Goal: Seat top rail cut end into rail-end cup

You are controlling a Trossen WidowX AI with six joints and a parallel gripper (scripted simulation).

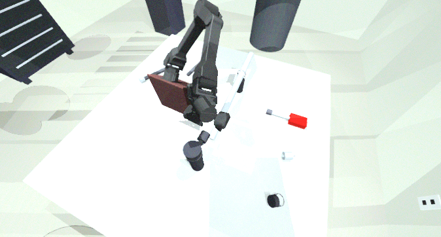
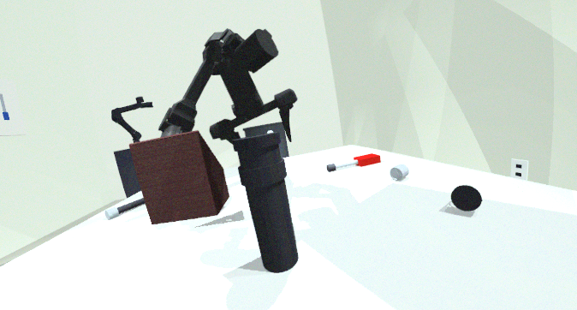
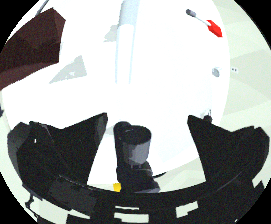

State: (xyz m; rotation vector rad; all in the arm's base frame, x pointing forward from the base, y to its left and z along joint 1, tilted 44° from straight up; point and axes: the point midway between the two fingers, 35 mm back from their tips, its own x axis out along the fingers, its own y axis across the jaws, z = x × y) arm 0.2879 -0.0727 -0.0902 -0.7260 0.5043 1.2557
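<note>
The white top rail (image 1: 232,95) (image 3: 125,50) passes through the loop cap (image 1: 241,74) on the thin post. Its near end lies beside the dark rail-end cup (image 1: 203,137) (image 3: 136,145), with a gap between them. The cup is at the upper side of the big black post (image 1: 197,163) (image 2: 274,224). The brace band (image 2: 263,174) sits a little below the post cap (image 1: 192,148) (image 2: 257,144). My gripper (image 1: 210,126) (image 2: 262,135) (image 3: 147,116) is wide open and empty above the cup and rail end. The post cap hides one fingertip in the exterior view.
A dark red-brown block (image 1: 170,96) (image 2: 175,177) (image 3: 31,45) stands left of the gripper. A red-handled tool (image 1: 298,120) (image 2: 367,159) (image 3: 214,28), a small grey cylinder (image 1: 288,156) (image 2: 399,172) (image 3: 216,72) and a black round piece (image 1: 274,201) (image 2: 466,198) lie to the right.
</note>
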